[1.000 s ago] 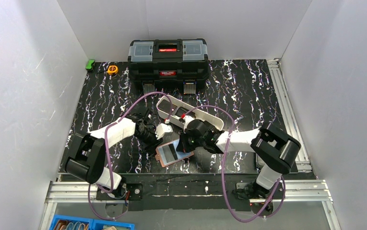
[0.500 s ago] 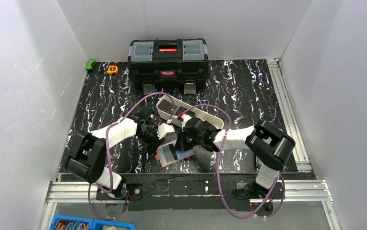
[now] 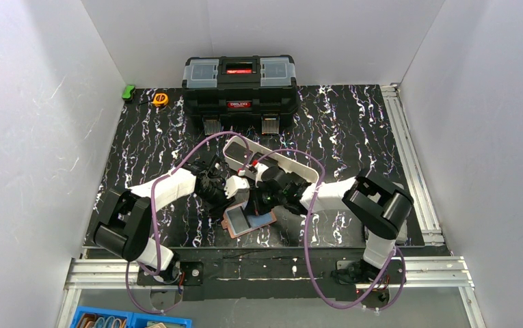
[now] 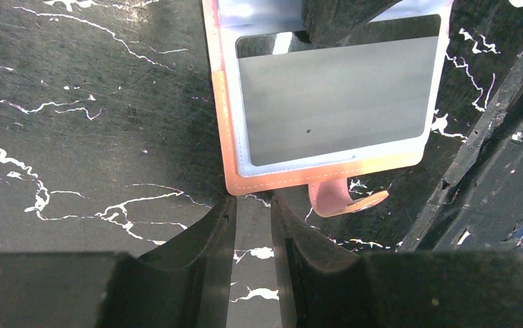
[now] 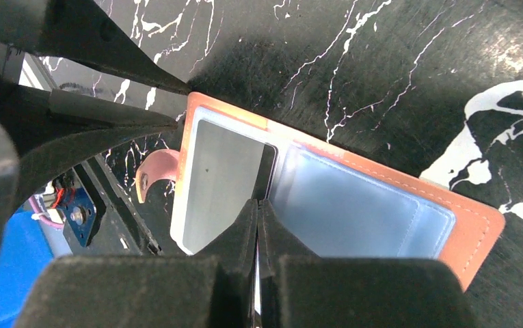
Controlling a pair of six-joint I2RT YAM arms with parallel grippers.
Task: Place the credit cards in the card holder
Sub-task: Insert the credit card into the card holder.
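Note:
The card holder (image 3: 248, 221) lies open on the black marbled table between my grippers; it has a tan-orange rim (image 4: 299, 179), a pale blue lining (image 5: 354, 205) and a pink snap tab (image 4: 344, 198). A grey rectangle (image 4: 333, 102) fills one half, with a dark strip along its inner side. My right gripper (image 5: 258, 203) is over the fold (image 3: 262, 203), shut and empty, its tips against the edge of the dark card in the holder's pocket. My left gripper (image 4: 253, 205) is narrowly open and empty, tips at the holder's outer edge (image 3: 230, 198).
A long white oval tray (image 3: 292, 166) lies just behind the grippers. A black toolbox (image 3: 238, 85) stands at the back, with an orange tape measure (image 3: 161, 99) and a green object (image 3: 129, 91) to its left. The table's front rail (image 3: 265, 270) runs close to the holder.
My right gripper has moved left and down onto the open card holder's fold. The left gripper has barely moved.

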